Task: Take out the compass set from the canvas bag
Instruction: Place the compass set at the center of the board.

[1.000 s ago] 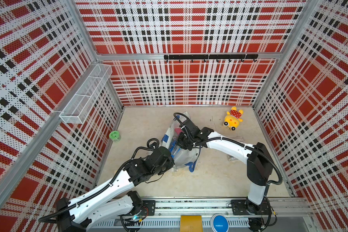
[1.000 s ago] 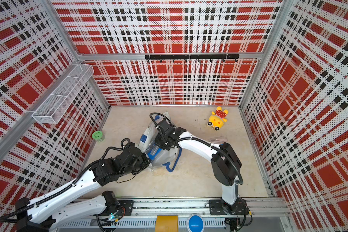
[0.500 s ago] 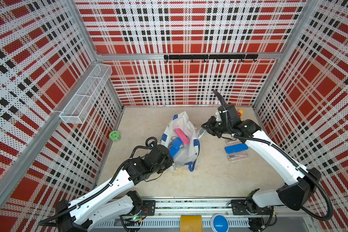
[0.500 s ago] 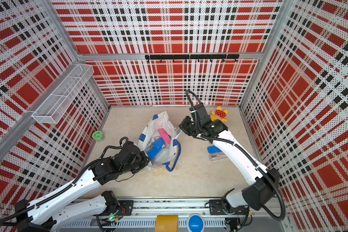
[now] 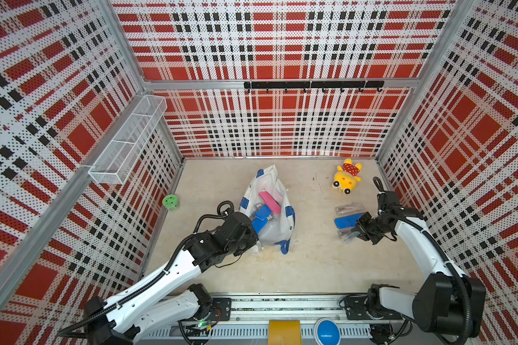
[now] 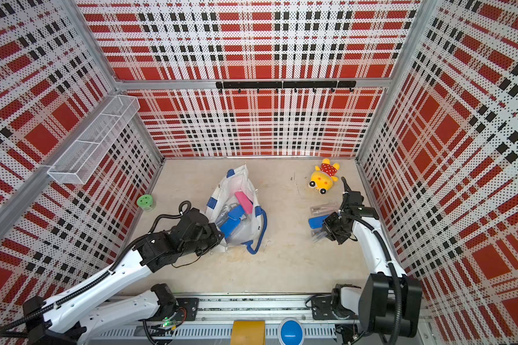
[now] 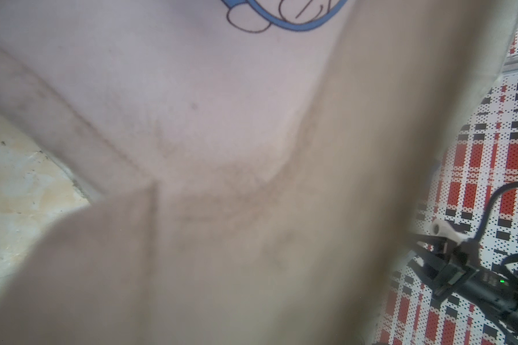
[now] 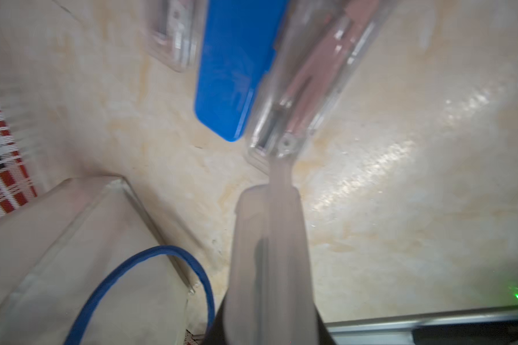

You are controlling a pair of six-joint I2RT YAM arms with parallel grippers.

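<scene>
We find the canvas bag (image 5: 277, 230) in the middle of the surface, mouth gaping upward. A pink case (image 5: 270, 201) and a blue box (image 5: 262, 219) show inside it. The left gripper (image 5: 252, 237) is at the bag's near-left corner. Its fingers are hidden, but they are pressed together, and in the left wrist view off-white cloth fills the frame in folds that run in toward them; we read this as a pinch on the canvas.

The compass set (image 8: 308, 83), a clear case with a metal compass inside, is out of the bag, near the right edge of the surface. The right gripper (image 8: 277, 171) pinches it by one end, fingers (image 8: 251, 227) nearly together. Whether the case rests on the surface or hangs just above it we cannot tell — it is blurred in both top views. Just beside it lie a blue case (image 5: 348, 221) and two more clear cases (image 5: 349, 208). A yellow plush toy (image 5: 347, 178) sits toward the far right corner, a green roll (image 5: 170, 202) at the left edge.
</scene>
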